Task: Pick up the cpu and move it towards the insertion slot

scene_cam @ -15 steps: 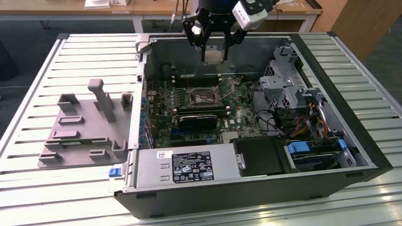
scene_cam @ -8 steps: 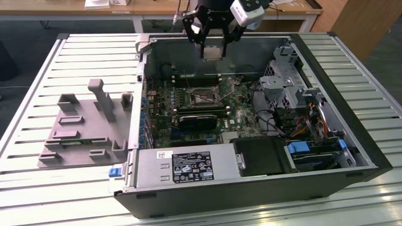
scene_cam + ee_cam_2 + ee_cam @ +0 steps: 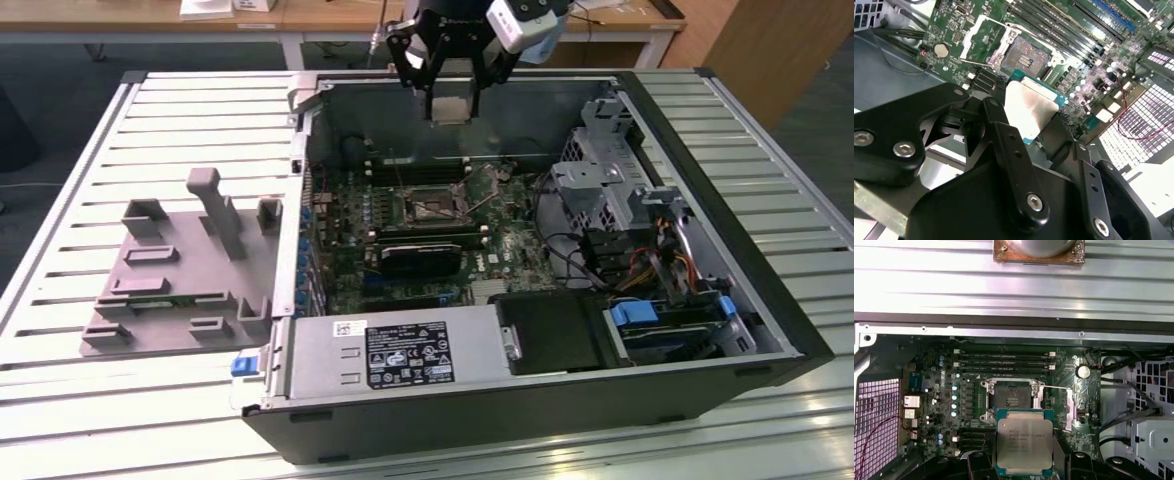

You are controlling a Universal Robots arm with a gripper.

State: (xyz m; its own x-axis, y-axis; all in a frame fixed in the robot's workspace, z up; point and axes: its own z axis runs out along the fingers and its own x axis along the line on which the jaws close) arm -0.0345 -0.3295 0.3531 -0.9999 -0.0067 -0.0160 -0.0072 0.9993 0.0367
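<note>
The cpu [image 3: 451, 109] is a flat square chip with a silver top, held in the air by my gripper [image 3: 451, 100] above the far part of the open computer case. Both wrist views show the cpu [image 3: 1024, 443] [image 3: 1029, 114] clamped between the black fingers [image 3: 999, 135]. The insertion slot [image 3: 434, 205] lies on the motherboard below the chip and nearer the camera in the exterior view; it is a square socket with a dark centre and its metal frame swung open [image 3: 1010, 401] [image 3: 1024, 59].
The case [image 3: 534, 400] lies on its side on a slatted metal table [image 3: 200, 110]. A black heatsink [image 3: 420, 260] sits near the slot, with memory slots [image 3: 1004, 360], cables and drive cages [image 3: 627, 190] around it. A grey fixture [image 3: 187, 260] stands at the exterior view's left.
</note>
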